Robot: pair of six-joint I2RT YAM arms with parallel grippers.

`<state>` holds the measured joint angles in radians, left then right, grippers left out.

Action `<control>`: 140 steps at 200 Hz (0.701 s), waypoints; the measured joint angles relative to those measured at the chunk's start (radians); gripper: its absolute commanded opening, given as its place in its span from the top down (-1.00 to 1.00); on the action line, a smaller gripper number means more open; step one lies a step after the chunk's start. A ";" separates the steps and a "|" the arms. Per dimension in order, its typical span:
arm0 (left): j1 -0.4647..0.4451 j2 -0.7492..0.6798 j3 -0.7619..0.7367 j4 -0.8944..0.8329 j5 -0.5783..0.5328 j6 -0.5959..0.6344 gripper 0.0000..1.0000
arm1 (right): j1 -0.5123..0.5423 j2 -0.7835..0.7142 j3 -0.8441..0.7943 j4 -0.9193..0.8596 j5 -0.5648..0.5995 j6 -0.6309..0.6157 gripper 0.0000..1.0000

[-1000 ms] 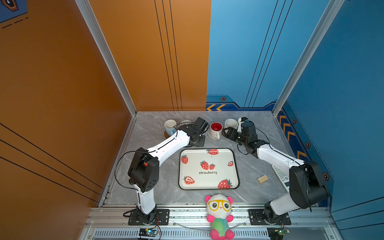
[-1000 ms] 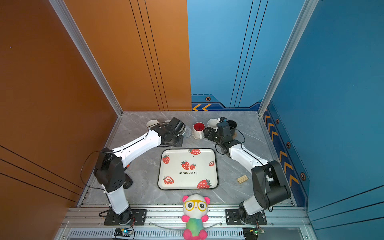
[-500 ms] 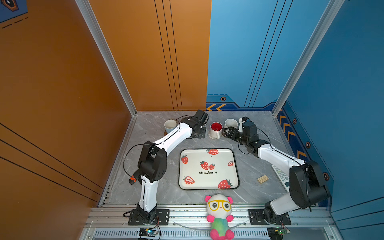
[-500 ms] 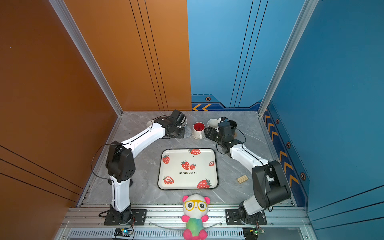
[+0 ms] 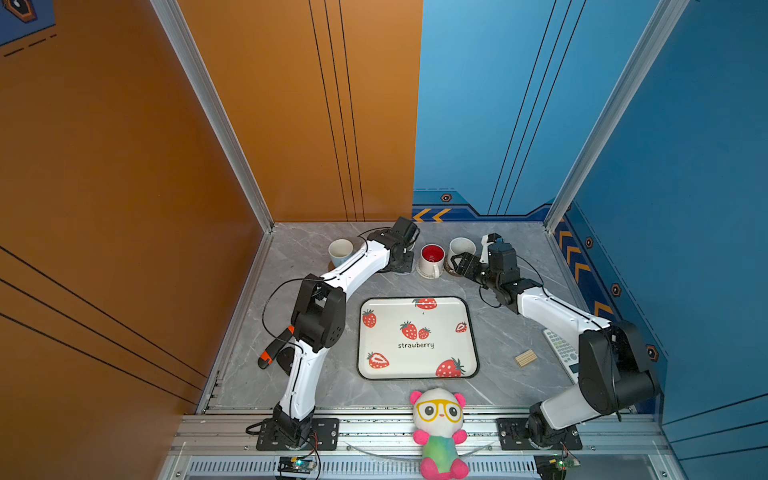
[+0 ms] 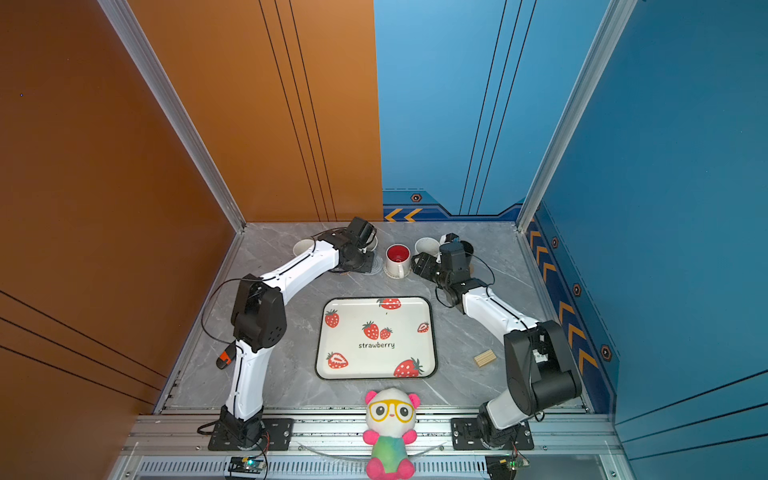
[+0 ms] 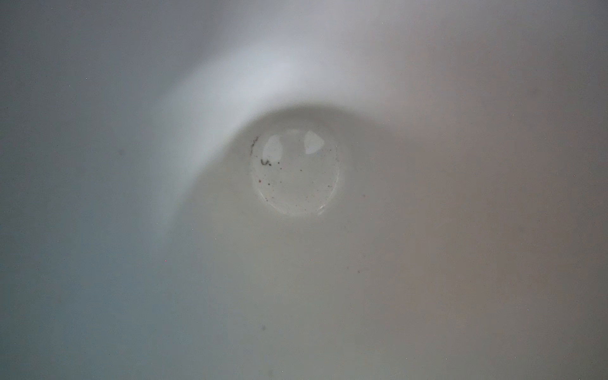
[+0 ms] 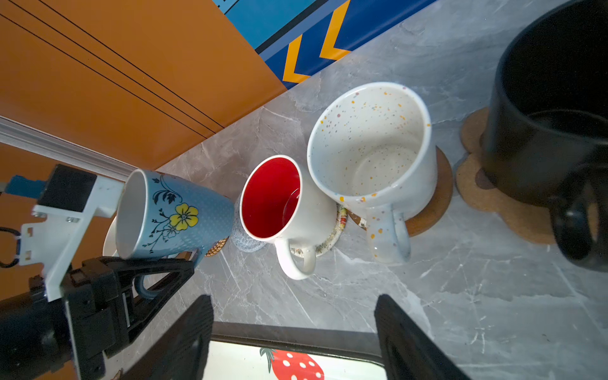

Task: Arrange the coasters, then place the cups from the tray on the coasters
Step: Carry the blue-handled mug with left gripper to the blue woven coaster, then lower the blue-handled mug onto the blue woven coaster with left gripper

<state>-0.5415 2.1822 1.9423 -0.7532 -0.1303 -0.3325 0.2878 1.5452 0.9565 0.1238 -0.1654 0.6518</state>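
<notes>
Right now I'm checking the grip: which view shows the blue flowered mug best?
The right wrist view: the blue flowered mug is tilted, its handle pinched by the left end effector. The left wrist view shows only its blurred white inside; in both top views the left arm mostly hides it.

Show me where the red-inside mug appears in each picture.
In a top view: red-inside mug at the far middle, beyond the strawberry tray.
In a top view: likewise, beyond that tray.
Left wrist: not in it.
Right wrist: between the blue flowered mug and the speckled mug.
Shared landmark: the strawberry tray.
</notes>
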 measured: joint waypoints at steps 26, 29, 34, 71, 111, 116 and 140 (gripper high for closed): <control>0.002 0.023 0.010 -0.004 0.000 0.004 1.00 | -0.001 0.017 0.000 0.000 -0.008 0.000 -0.52; 0.003 0.025 0.011 -0.005 0.000 0.004 1.00 | -0.001 0.018 0.000 0.000 -0.008 0.000 -0.52; 0.004 0.027 0.013 -0.006 0.000 0.004 1.00 | -0.001 0.021 0.000 0.000 -0.012 0.000 -0.52; 0.017 0.059 0.052 -0.011 0.000 0.004 1.00 | -0.003 0.027 0.000 0.000 -0.019 0.000 -0.52; 0.024 0.103 0.084 -0.012 0.003 0.004 1.00 | -0.008 0.040 0.000 0.000 -0.019 0.000 -0.52; 0.024 0.105 0.085 -0.013 0.004 0.004 1.00 | -0.008 0.041 0.000 0.000 -0.019 0.000 -0.52; 0.024 0.111 0.089 -0.023 0.004 0.004 1.00 | -0.008 0.042 0.000 0.000 -0.019 0.000 -0.52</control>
<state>-0.5171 2.2932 2.0315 -0.7757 -0.1261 -0.3286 0.2802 1.5875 0.9569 0.1242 -0.1841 0.6521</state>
